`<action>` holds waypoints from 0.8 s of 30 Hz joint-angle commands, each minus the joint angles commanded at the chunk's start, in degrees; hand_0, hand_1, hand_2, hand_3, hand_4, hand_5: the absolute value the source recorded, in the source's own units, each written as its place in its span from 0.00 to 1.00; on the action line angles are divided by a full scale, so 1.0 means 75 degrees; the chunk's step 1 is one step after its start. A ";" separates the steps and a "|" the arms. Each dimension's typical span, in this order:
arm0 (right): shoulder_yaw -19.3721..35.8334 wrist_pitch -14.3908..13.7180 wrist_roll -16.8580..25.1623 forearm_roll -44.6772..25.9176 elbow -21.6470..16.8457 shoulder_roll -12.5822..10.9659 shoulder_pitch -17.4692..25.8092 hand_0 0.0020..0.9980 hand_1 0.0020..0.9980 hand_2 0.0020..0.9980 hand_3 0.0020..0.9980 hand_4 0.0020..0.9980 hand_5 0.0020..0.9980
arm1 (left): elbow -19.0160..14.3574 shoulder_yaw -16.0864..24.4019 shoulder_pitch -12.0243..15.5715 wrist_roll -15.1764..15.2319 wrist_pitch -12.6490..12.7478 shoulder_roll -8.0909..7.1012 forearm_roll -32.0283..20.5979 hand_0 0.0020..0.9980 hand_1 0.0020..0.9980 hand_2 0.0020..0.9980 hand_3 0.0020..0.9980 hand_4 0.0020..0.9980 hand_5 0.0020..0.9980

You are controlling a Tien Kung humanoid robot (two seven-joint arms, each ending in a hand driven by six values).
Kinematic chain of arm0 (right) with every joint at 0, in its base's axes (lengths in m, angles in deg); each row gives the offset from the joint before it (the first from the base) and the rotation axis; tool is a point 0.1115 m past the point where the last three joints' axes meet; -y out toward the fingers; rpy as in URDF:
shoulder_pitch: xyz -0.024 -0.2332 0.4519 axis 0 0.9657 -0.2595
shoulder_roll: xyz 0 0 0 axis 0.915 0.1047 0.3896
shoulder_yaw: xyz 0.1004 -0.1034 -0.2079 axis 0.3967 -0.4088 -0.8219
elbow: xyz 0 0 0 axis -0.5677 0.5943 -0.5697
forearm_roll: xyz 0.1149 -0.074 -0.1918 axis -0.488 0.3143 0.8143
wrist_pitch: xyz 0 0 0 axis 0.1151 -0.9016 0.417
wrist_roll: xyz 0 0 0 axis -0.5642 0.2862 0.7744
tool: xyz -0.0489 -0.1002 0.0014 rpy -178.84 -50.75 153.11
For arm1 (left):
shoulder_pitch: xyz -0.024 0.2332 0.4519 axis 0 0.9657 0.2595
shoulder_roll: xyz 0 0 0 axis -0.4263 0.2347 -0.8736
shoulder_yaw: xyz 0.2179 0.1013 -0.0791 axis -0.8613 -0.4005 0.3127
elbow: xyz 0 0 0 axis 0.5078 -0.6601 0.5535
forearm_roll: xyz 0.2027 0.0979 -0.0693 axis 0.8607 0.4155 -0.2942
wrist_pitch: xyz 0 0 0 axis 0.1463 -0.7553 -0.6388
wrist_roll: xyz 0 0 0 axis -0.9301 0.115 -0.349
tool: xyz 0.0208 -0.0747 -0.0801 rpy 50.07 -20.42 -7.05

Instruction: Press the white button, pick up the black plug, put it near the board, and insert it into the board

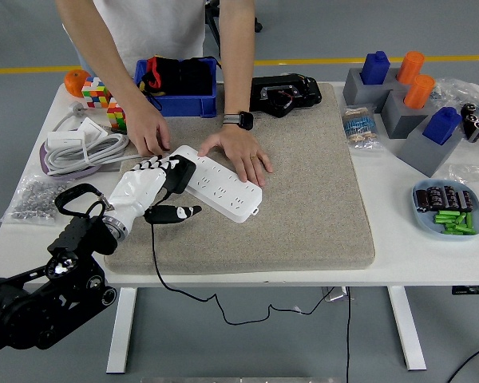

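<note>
The white power strip [223,186] lies slantwise on the tan mat [303,191]. The black plug [179,173] stands on the strip's left end, and its black cable [152,239] trails down over the table's near edge. My left hand [176,189], white with black fingertips, is just left of the plug. Its fingers [156,165] are spread beside the plug and its thumb [182,211] points away below it, off the plug. A person's hand [241,153] presses flat on the strip's middle. Their other hand [148,130] rests by its left end.
Behind the mat are a blue bin [178,100] and a black device [283,92]. Colour cubes [97,92], coiled white cables [80,145] and a bag of screws [36,198] lie at the left. Grey blocks [399,100] and a blue dish [449,209] sit at the right.
</note>
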 joint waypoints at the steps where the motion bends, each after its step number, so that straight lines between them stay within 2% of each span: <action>1: -0.0001 -0.0002 0.0001 -0.0003 0.0004 0.0000 0.0001 0.69 0.61 0.62 0.56 0.65 0.22 | 0.0034 -0.0031 -0.0029 0.0002 -0.0007 0.0016 0.0004 0.98 1.00 0.95 0.91 0.89 0.64; 10: -0.0025 -0.0003 0.0000 -0.0014 0.0014 -0.0010 0.0004 0.69 0.61 0.62 0.56 0.65 0.22 | 0.0199 -0.0213 -0.0276 0.0031 -0.0009 0.0155 -0.0060 0.98 1.00 0.93 0.89 0.89 0.64; 19: -0.0025 -0.0005 0.0002 -0.0026 0.0014 -0.0009 -0.0019 0.69 0.61 0.62 0.56 0.65 0.22 | 0.0767 -0.0648 -0.0797 0.0074 -0.0054 0.0366 -0.0425 0.97 0.99 0.91 0.87 0.91 0.64; 24: -0.0025 -0.0008 0.0002 -0.0026 0.0012 -0.0019 -0.0021 0.69 0.61 0.62 0.56 0.65 0.22 | 0.0985 -0.0849 -0.0876 0.0131 -0.0049 0.0400 -0.0735 0.96 0.98 0.91 0.87 0.89 0.64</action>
